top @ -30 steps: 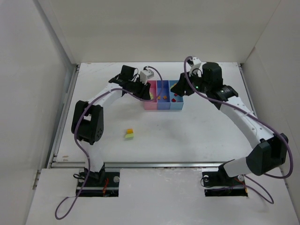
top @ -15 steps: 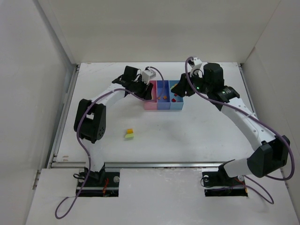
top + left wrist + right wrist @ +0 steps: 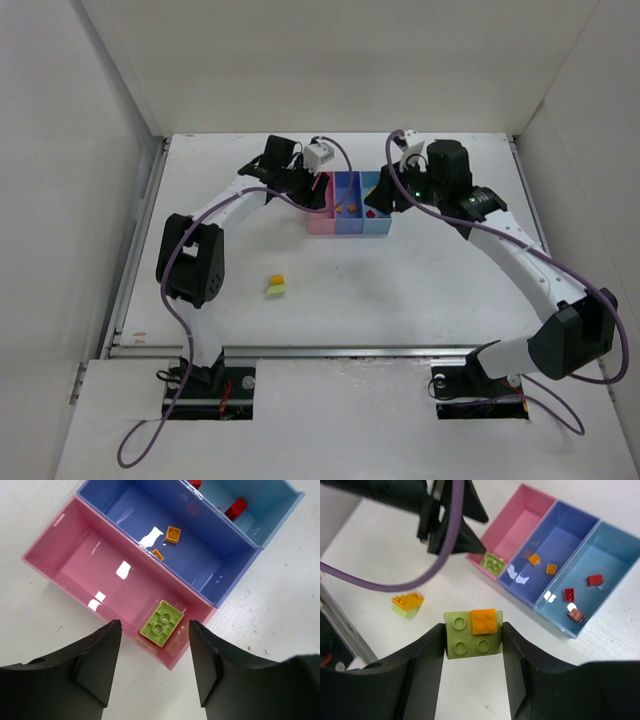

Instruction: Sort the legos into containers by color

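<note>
Legos [image 3: 472, 631], orange stuck on green, sit clamped in the right gripper [image 3: 473, 637] and should be split before binning; left gripper [image 3: 154, 635] gapes empty over pink bin [image 3: 90, 560].

lime lego [image 3: 161, 623] in pink bin [image 3: 65, 550], 2 orange [image 3: 173, 534] in purple [image 3: 200, 565], reds [image 3: 236, 508] in lt blue [image 3: 272, 502], orange/lime pair [image 3: 276, 287] outside

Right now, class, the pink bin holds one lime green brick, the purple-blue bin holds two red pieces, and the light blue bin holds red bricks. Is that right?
Not quite: the two pieces in the purple-blue bin are orange, not red, as the left wrist view shows. The pink bin does hold one lime green brick, and the light blue bin holds red bricks.
</note>
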